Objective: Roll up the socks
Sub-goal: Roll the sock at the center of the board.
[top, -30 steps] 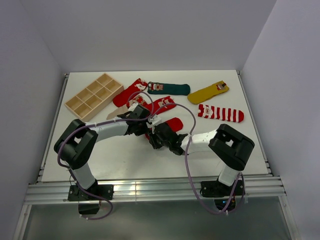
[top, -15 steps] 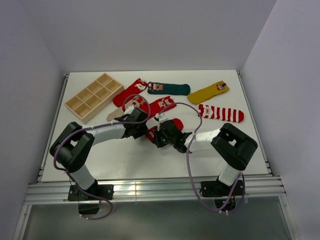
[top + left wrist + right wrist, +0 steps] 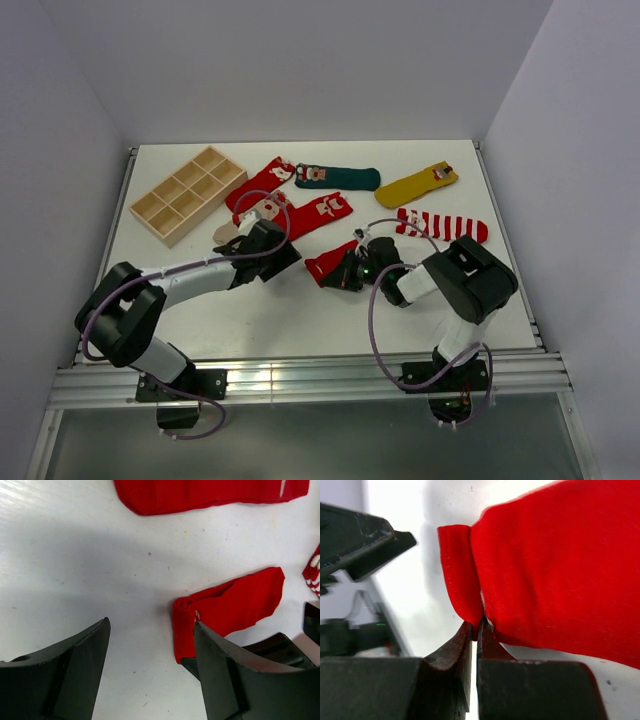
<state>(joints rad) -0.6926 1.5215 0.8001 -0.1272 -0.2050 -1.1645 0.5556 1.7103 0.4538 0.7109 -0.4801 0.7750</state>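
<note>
A plain red sock [image 3: 330,262] lies near mid-table with its near end folded over. My right gripper [image 3: 345,274] is shut on that folded edge [image 3: 470,605], the fabric pinched between its tips [image 3: 477,626]. My left gripper [image 3: 289,256] is open just left of the sock [image 3: 227,607], its fingers [image 3: 82,665] apart over bare table and holding nothing. Other socks lie behind: a red one with a patch [image 3: 318,212], another red [image 3: 262,183], dark green [image 3: 338,177], mustard [image 3: 417,184], striped [image 3: 442,226], and a beige one [image 3: 232,226] partly hidden by the left arm.
A wooden compartment tray [image 3: 187,193] stands at the back left. The table's raised rim [image 3: 120,215] runs along the left side, and both arms' cables loop over the middle. Part of the patched red sock [image 3: 210,495] crosses the top of the left wrist view.
My left gripper opened. My right gripper shut on the sock's folded edge.
</note>
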